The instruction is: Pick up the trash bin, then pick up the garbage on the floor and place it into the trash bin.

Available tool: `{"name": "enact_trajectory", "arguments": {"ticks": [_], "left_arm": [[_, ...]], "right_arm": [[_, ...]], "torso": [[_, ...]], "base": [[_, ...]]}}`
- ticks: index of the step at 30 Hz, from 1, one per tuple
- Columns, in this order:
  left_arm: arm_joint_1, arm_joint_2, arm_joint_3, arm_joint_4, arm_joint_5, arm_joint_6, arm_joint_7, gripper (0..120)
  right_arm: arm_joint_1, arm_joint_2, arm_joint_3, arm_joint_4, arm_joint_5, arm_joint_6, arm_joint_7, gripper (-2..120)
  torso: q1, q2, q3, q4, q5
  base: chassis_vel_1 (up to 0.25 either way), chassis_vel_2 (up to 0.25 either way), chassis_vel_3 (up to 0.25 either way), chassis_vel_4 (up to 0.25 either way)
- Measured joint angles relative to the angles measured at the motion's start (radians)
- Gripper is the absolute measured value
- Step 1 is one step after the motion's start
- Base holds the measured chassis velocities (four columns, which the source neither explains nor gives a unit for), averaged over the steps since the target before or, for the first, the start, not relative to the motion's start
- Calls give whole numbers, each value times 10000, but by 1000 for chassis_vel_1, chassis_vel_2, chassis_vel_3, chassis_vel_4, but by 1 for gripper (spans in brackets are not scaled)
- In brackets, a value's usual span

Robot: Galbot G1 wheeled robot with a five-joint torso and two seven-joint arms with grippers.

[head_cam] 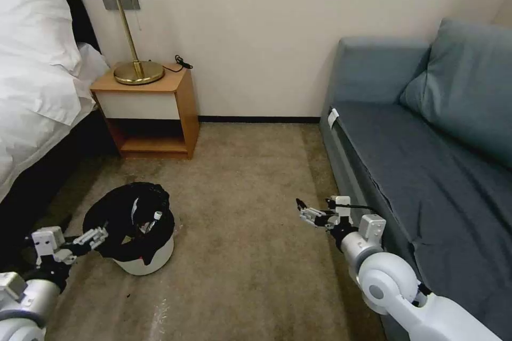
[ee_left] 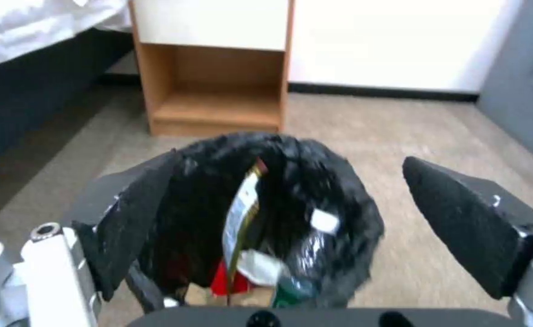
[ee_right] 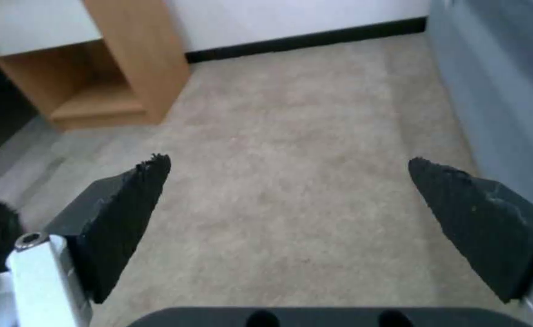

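1. Bed [head_cam: 37, 74]: white bedding along the left edge of the head view, with a dark base below it.
2. Left gripper [head_cam: 98, 234]: low on the left, at the near-left side of the trash bin. Its fingers are spread apart. In the left wrist view one finger [ee_left: 139, 213] lies against the black bag on the bin's side, while the other finger [ee_left: 460, 218] stands apart from the bin over bare carpet.
3. Trash bin [head_cam: 144, 262]: a small white bin standing upright on the carpet [head_cam: 245, 224], in front of the nightstand and just ahead of the left gripper. A crinkled black bag [head_cam: 122, 208] is draped over its rim.
4. Garbage [ee_left: 242, 218]: lying inside the bin. A gold-edged wrapper stands on end, with a red piece and a green-labelled bottle at the bottom. A white bottle cap [head_cam: 157, 216] shows in the bin's mouth in the head view.
5. Nightstand [head_cam: 152, 112]: wooden, against the wall beyond the bin, carrying a brass lamp [head_cam: 133, 37].
6. Right gripper [head_cam: 306, 214]: held above bare carpet, well apart from the bin and just beside the sofa's front edge. Its fingers [ee_right: 127, 213] are spread wide with nothing between them.
7. Sofa [head_cam: 426, 160]: grey-blue, along the right side.
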Motion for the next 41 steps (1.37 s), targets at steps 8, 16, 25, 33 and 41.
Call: {"name": "enact_trajectory", "arguments": {"ticks": [8,16,25,33,41], "left_arm": [[585,-23,-54,-442,133,-48,-14,100],[663,-252,60,-498,332,-346,-24,100],[614,-480,259,-435,688,-519,-16,100],[624,-493,272,-452,701,-511,-23,100],[623,-492,272,-452,698,-499,-27,100]], "right_arm": [[-415,-12,635,-48,-73,-82,-57,100],[-1188,-61,1111,296,-334,-174,-69,100],[-1590,80,1349,331,-744,-143,-76,100],[-1594,105,1338,334,-747,-194,-46,100],[-1582,106,1324,334,-743,-200,-40,100]], "torso": [[0,0,1,-1,1],[0,0,1,-1,0],[0,0,0,-1,1],[0,0,1,0,0],[0,1,1,-1,0]], "base": [[0,0,0,0],[0,0,0,0],[0,0,0,0],[0,0,0,0],[0,0,0,0]]}}
